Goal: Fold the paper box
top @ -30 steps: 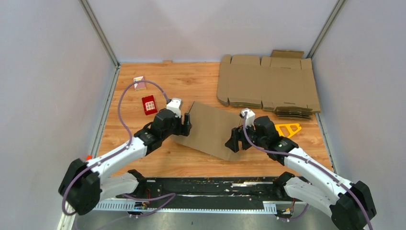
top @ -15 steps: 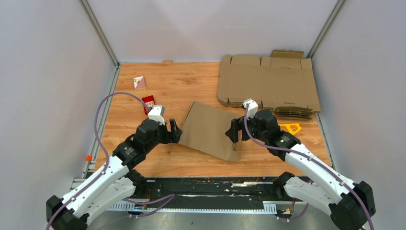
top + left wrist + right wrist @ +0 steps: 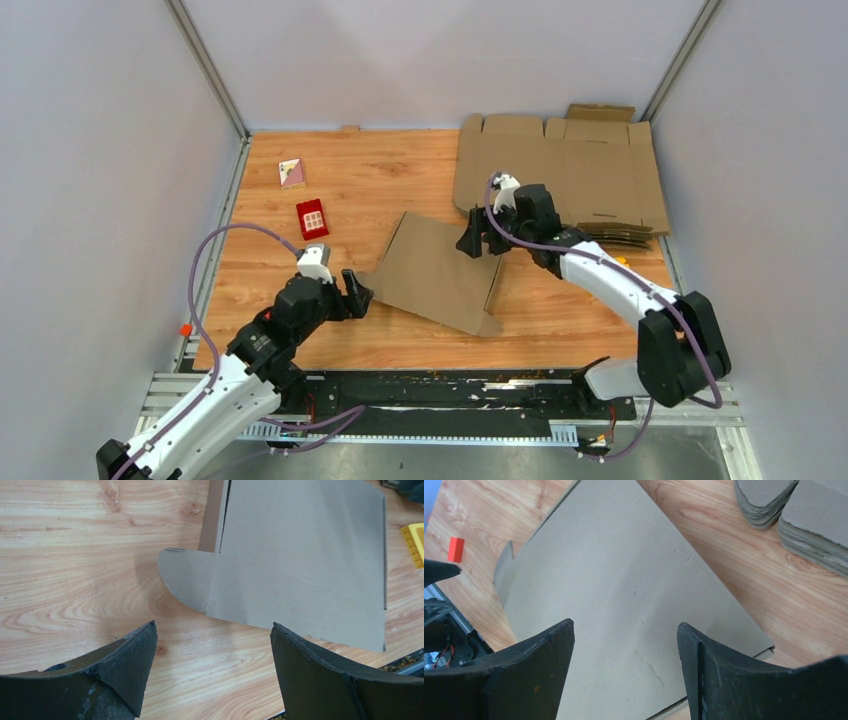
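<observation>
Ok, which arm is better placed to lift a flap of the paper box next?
Probably left: the left gripper is open, low, and facing the rounded flap of the paper box. The right gripper, also open, looks down on the flat panel, no edge between its jaws.

Place: robot lab cell
Walls: grey panels point(image 3: 100, 150), metal posts point(image 3: 207, 65)
Table point(image 3: 400, 175): wood-grain top
Rig: left arm point(image 3: 215, 395), right arm point(image 3: 610, 285) bolted to black rail point(image 3: 430, 385)
Stock: cardboard pile point(image 3: 560, 170)

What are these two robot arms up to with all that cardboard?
They are folding a paper box, which lies mostly flat on the table. Neither arm holds it: the left end effector is open beside its rounded flap, the right end effector open above its far edge.
</observation>
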Controlling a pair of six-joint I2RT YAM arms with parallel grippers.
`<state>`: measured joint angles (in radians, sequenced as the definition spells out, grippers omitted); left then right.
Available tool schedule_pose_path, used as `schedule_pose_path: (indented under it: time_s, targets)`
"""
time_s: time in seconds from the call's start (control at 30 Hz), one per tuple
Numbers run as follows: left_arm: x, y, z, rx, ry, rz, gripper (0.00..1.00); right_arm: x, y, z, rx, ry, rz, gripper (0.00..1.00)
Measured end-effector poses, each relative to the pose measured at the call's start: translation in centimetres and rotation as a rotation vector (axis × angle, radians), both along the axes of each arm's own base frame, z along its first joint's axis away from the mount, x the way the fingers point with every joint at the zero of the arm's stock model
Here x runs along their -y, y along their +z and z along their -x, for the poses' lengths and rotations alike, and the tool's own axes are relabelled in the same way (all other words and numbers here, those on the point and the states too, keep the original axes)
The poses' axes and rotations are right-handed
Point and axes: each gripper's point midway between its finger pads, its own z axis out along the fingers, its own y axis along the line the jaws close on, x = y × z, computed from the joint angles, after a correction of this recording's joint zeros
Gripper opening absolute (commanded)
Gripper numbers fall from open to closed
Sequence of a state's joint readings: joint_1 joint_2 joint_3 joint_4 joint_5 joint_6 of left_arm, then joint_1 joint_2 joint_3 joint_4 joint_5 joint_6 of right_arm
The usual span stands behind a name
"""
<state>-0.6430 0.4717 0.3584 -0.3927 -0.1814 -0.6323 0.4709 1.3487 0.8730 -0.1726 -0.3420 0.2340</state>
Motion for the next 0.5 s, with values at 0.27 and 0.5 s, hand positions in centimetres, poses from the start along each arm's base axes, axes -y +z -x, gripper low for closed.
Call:
schedule_pose_path:
  time_s: [0.27,0.5]
  targets:
    - [0.0,0.6,0.0,0.019,0.007,0.019,0.9,1.3,-4.0,-2.1,-0.064,-0.04,0.067,0.77]
    - [0.0,-0.4,0.1,-0.003,0.021,0.034,0.9,1.1,-4.8,-3.4,-0.062,-0.041,0.06,0.69]
